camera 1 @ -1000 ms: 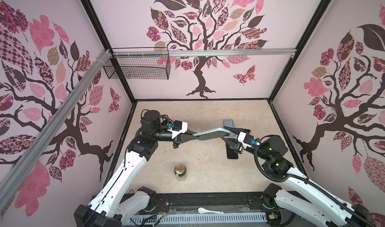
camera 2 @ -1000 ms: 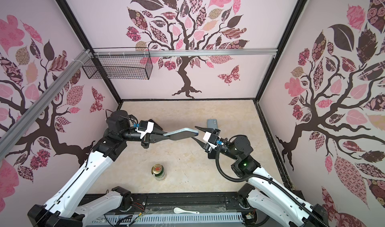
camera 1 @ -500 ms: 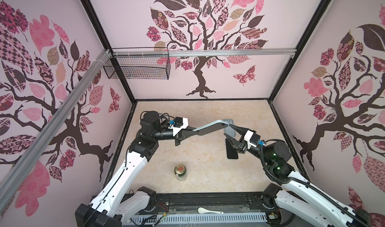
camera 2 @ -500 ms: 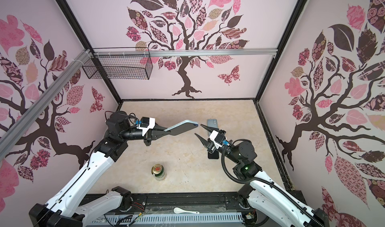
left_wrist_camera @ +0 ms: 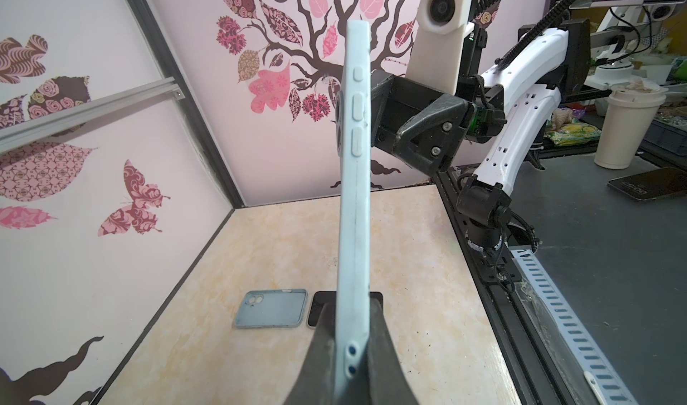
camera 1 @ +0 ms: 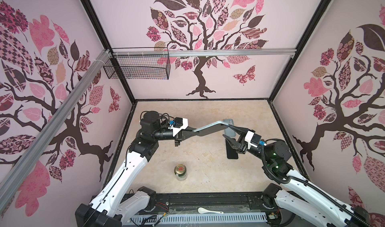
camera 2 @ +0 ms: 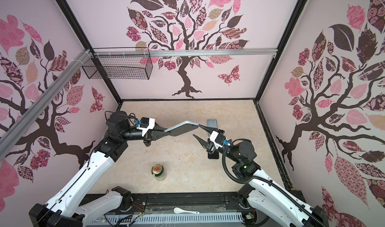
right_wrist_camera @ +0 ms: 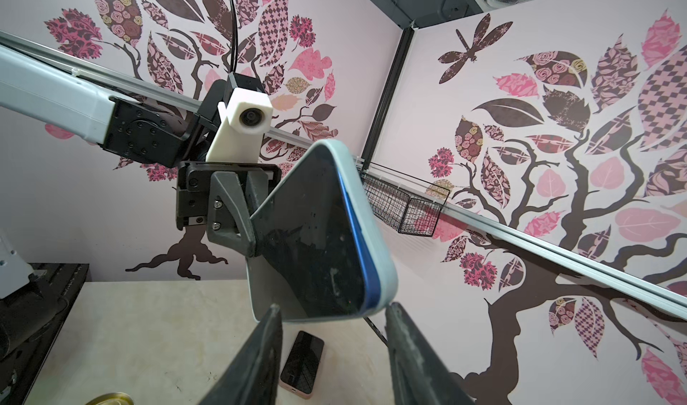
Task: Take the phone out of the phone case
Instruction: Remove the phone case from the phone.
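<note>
Phone (right_wrist_camera: 316, 243), dark-screened, in pale blue silicone case (camera 1: 210, 127), mid-frame, clenched in my left gripper (camera 1: 194, 131), my right gripper (camera 1: 225, 131) spread empty around its corner

left gripper (left_wrist_camera: 351, 312) pinching blue phone case (left_wrist_camera: 355, 198), edge-on

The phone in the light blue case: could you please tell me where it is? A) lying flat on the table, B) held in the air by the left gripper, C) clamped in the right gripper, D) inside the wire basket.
B: the left gripper is shut on the phone, holding it in the air; the right gripper is open near its free end.
</note>
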Motion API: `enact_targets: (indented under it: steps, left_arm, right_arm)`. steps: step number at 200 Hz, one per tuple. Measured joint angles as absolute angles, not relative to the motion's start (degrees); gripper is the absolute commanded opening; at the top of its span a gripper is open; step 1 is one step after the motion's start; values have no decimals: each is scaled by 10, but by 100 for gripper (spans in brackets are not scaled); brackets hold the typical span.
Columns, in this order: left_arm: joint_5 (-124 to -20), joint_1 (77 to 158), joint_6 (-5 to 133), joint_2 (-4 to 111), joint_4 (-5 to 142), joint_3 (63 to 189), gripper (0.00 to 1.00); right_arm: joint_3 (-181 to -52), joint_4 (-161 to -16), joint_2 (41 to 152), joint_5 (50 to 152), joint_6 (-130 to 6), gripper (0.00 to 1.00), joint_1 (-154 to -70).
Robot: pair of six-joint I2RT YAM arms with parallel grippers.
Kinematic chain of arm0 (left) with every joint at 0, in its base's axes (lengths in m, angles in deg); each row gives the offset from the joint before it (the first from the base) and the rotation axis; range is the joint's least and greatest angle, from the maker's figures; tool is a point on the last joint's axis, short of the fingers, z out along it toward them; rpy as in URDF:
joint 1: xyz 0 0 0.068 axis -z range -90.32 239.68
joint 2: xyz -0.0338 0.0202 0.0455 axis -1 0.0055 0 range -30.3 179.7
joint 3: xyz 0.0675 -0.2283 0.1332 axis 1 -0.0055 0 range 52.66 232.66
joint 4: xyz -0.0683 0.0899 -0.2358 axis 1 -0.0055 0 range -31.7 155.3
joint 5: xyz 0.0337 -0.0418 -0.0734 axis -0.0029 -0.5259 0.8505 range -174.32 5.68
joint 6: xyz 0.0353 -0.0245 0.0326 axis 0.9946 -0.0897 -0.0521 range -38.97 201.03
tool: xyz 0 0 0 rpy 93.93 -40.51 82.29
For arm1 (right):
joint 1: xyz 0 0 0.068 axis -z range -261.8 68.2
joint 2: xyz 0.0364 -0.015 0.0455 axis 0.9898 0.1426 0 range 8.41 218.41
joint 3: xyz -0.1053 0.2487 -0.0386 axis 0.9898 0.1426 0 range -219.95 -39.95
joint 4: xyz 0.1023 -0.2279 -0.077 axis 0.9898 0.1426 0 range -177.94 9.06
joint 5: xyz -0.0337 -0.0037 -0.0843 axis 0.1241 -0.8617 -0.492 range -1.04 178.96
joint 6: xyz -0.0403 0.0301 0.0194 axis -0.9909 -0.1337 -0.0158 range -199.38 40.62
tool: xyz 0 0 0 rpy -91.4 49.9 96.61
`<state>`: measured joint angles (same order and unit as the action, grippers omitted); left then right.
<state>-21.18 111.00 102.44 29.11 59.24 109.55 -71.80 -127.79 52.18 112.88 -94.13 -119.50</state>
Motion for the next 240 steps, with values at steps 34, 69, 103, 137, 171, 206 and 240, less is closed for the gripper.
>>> enact_targets:
  steps: [34, 69, 103, 137, 171, 206, 240]
  left_arm:
    - [-213, 1110, 1030, 291, 588, 1095, 0]
    - [-230, 1110, 1023, 285, 600, 1086, 0]
    - [-238, 1110, 1016, 285, 612, 1080, 0]
    - [-235, 1110, 1011, 285, 621, 1080, 0]
    - [-224, 1110, 1010, 285, 621, 1080, 0]
    - [-220, 1110, 1021, 285, 605, 1080, 0]
    - [-220, 1109, 1024, 285, 598, 1080, 0]
  right_arm:
    - [-718, -1286, 523, 1128, -937, 48, -1195]
    - [-718, -1293, 508, 1124, -937, 47, -1195]
    - [-718, -1293, 501, 1128, -937, 47, -1195]
    - [-718, -1289, 508, 1139, -937, 47, -1195]
    - [-718, -1289, 518, 1144, -937, 47, -1195]
    - [-718, -1289, 521, 1145, -937, 46, -1195]
    - [-718, -1289, 525, 1145, -937, 46, -1195]
